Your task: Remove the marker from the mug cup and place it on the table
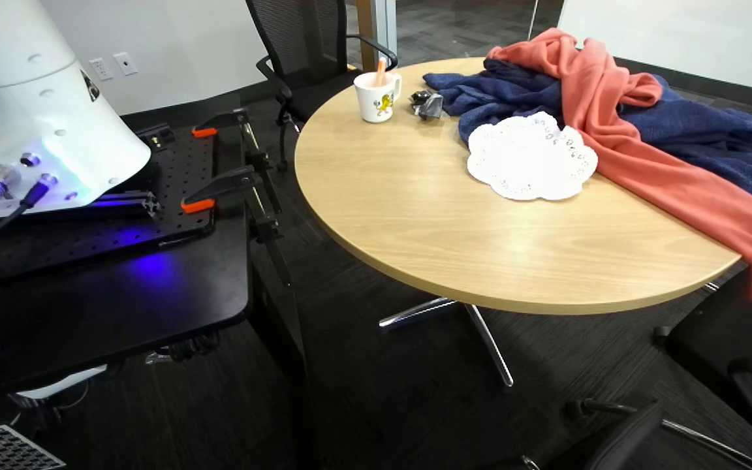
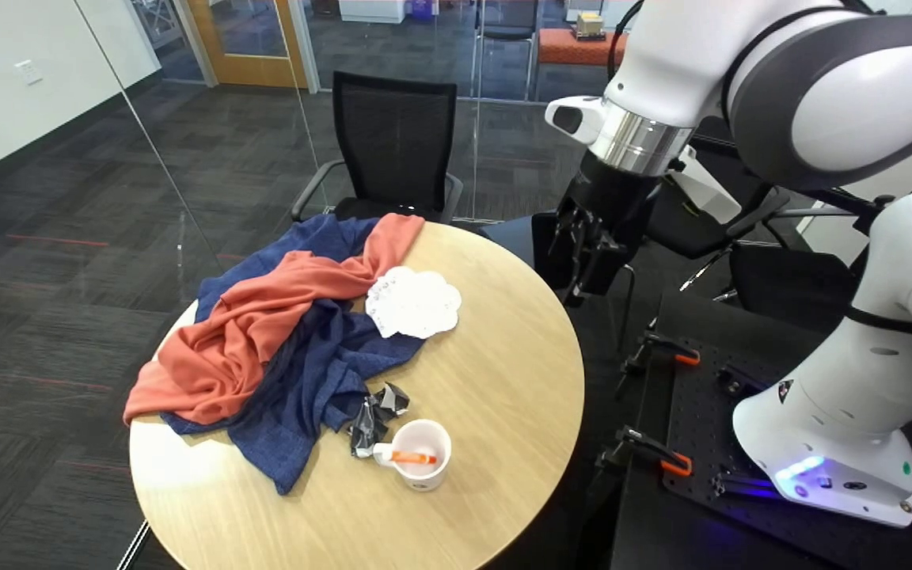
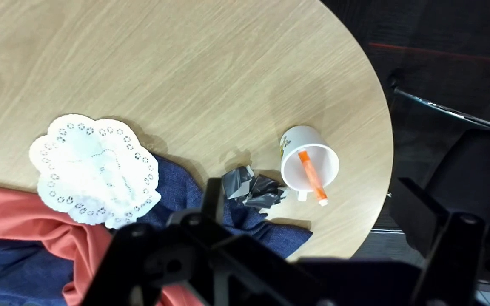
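Observation:
The white mug cup (image 1: pixel 368 104) with a yellow print stands upright on the round wood table (image 1: pixel 415 215); it also shows in the other views (image 2: pixel 426 435) (image 3: pixel 299 135). The orange marker (image 3: pixel 311 174) leans inside it, its white-tipped end above the rim near the handle; it shows in both exterior views (image 1: pixel 381 73) (image 2: pixel 412 457). My gripper (image 3: pixel 311 185) is open and empty in the wrist view, its fingers wide apart. In an exterior view the gripper (image 2: pixel 583 261) hangs by the table's edge, well away from the mug. It is out of frame in an exterior view.
A crumpled black wrapper (image 3: pixel 253 187) lies beside the mug. A white scalloped paper doily (image 2: pixel 414 303) and a heap of blue cloth (image 2: pixel 298 419) with a coral cloth (image 2: pixel 226 348) lie on the table. Black chairs (image 2: pixel 393 142) stand around the table.

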Controlling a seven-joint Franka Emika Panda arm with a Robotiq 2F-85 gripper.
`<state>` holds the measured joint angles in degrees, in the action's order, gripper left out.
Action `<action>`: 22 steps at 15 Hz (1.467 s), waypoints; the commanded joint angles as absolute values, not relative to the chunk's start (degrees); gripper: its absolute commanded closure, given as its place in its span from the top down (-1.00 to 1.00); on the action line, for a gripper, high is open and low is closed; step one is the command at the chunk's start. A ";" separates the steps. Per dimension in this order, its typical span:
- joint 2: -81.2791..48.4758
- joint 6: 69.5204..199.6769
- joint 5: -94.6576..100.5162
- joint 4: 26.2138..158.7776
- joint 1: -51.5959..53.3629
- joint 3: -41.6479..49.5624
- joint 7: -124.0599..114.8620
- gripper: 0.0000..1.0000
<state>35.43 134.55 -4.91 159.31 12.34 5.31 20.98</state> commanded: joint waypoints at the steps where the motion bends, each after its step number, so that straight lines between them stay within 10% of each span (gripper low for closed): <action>1: 35.37 134.34 -5.26 159.20 11.91 4.86 21.22 1.00; 22: 4.26 169.25 -14.68 154.85 26.08 2.07 27.05 1.00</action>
